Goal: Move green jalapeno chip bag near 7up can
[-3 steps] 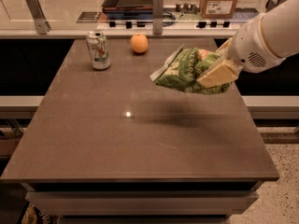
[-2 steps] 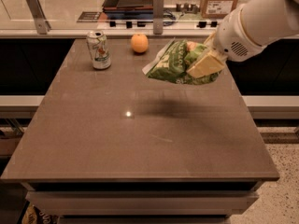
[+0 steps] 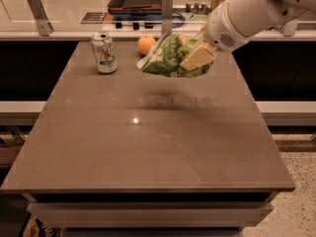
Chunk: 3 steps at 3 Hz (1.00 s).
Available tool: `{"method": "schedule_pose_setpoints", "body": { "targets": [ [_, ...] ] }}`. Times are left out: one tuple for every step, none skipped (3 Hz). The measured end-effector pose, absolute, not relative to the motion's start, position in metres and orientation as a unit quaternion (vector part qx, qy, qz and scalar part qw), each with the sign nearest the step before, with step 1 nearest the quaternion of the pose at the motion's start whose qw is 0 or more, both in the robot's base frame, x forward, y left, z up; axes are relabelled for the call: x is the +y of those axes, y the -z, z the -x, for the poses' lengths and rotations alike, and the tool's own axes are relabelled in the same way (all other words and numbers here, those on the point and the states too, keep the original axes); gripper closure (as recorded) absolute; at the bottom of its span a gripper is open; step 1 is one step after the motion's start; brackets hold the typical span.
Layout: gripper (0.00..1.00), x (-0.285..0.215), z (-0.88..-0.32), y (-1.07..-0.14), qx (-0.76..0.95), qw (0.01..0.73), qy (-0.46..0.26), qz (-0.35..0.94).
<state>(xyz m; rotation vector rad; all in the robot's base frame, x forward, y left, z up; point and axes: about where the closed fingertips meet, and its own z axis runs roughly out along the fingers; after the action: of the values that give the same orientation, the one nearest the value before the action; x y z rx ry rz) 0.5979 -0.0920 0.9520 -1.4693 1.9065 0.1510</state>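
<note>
The green jalapeno chip bag [image 3: 169, 58] hangs in the air above the far middle of the table, its white crimped end pointing left. My gripper [image 3: 196, 58] is shut on the bag's right side, with one tan finger [image 3: 197, 58] across the front of it. The white arm comes in from the upper right. The 7up can [image 3: 103, 53] stands upright at the far left of the table, well to the left of the bag. The bag's shadow lies on the tabletop below it.
A round orange fruit [image 3: 146, 45] sits at the far edge between the can and the bag, partly behind the bag's end. The brown table [image 3: 148, 147] stretches toward me. Behind it runs a counter [image 3: 64, 19] with a dark tray and metal posts.
My gripper has carried the chip bag to the left and farther back across the table, closer to the orange and the can. The can and the orange have not moved.
</note>
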Motion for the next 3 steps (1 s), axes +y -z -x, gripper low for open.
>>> {"method": "schedule_pose_setpoints", "body": {
  "targets": [
    [1.0,-0.068,-0.619,-0.948,0.717,0.364,-0.07,0.591],
    [1.0,-0.045,-0.634,-0.938,0.706,0.359,-0.071,0.607],
    [1.0,-0.027,-0.645,-0.928,0.705,0.355,-0.049,0.612]
  ]
}}
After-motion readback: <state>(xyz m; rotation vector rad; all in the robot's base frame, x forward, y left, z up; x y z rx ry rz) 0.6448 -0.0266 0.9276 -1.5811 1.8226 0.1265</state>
